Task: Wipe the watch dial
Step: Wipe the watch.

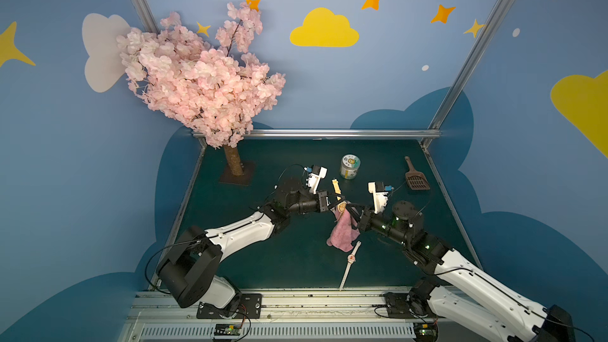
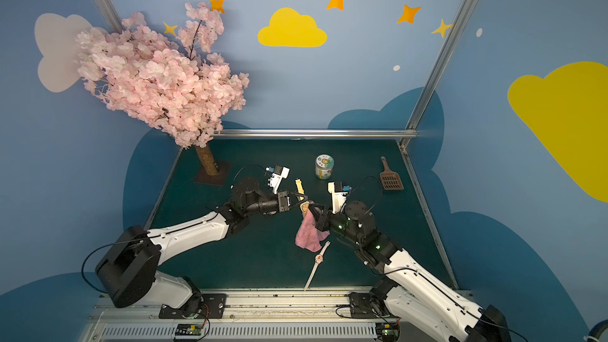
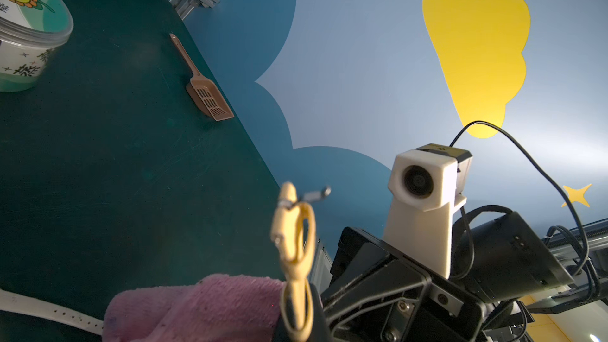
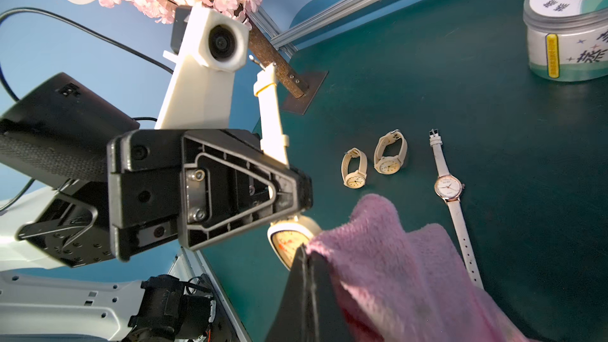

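A cream-yellow watch hangs above the mat, and my left gripper (image 1: 334, 201) (image 2: 297, 199) is shut on its strap (image 3: 296, 251) (image 4: 271, 120). The watch dial (image 1: 342, 207) (image 2: 305, 207) (image 4: 286, 241) faces my right gripper (image 1: 350, 209) (image 2: 313, 209) (image 4: 307, 250). That gripper is shut on a pink cloth (image 1: 342, 231) (image 2: 309, 233) (image 3: 197, 307) (image 4: 394, 258). The cloth's top edge lies against the dial and covers part of it. The rest of the cloth hangs down to the mat.
A white-strapped watch (image 1: 351, 258) (image 4: 447, 187) lies on the green mat (image 1: 296, 258) just in front of the cloth. Two small cream watches (image 4: 353, 169) (image 4: 390, 154) lie nearby. A lidded jar (image 1: 349, 166), a brown scoop (image 1: 416, 179) and a pink blossom tree (image 1: 197, 77) stand further back.
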`<state>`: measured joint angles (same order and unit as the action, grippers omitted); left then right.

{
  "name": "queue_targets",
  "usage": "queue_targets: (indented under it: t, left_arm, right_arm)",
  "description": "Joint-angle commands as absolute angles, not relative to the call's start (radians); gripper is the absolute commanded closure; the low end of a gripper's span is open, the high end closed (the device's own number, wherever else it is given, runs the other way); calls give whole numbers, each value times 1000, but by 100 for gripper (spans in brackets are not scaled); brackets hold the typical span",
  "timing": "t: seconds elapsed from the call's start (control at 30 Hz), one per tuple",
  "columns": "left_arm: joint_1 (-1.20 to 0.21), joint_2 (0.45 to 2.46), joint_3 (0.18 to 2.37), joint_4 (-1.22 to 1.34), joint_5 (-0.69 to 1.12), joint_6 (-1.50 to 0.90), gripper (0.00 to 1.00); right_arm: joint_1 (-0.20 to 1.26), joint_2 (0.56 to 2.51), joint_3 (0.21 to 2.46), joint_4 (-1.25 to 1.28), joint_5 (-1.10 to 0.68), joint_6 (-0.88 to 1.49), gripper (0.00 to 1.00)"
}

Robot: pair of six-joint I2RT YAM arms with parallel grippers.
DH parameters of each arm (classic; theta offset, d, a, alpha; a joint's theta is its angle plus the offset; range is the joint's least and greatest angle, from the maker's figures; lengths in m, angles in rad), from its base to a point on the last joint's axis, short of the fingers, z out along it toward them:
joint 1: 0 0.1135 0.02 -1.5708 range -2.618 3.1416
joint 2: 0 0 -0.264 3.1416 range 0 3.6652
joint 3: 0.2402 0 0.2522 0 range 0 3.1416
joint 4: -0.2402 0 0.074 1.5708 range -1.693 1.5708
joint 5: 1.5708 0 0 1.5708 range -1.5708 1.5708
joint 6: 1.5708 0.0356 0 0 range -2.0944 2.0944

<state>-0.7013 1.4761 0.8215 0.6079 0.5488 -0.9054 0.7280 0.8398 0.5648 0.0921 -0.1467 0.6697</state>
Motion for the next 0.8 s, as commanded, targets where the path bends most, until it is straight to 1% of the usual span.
queue_targets:
  t: [0.0, 0.1, 0.2, 0.33, 0.5, 0.63, 0.77]
  left_arm:
    - [-712, 1454, 818, 652, 584, -910, 97]
    - [-711, 1457, 821, 656, 585, -913, 97]
    - [-712, 1458, 825, 657, 586, -912, 97]
    - [-712, 1453, 821, 653, 586, -907, 97]
    - [-709, 1445, 820, 646, 584, -900, 97]
    - [-708, 1434, 818, 631, 583, -890, 97]
    - [-703, 1428, 813, 629, 581, -888, 97]
  right_arm:
    - [727, 878, 572, 179, -221, 655, 100]
    - [733, 936, 599, 221, -311, 648, 100]
    - [746, 993, 623, 234, -354, 643, 100]
    - [756, 1029, 633, 222, -343, 641, 100]
    - [752, 989, 637, 66, -163, 645, 100]
    - [740, 901, 612, -32, -27, 656, 100]
    - [721, 800, 595, -209, 148, 709, 100]
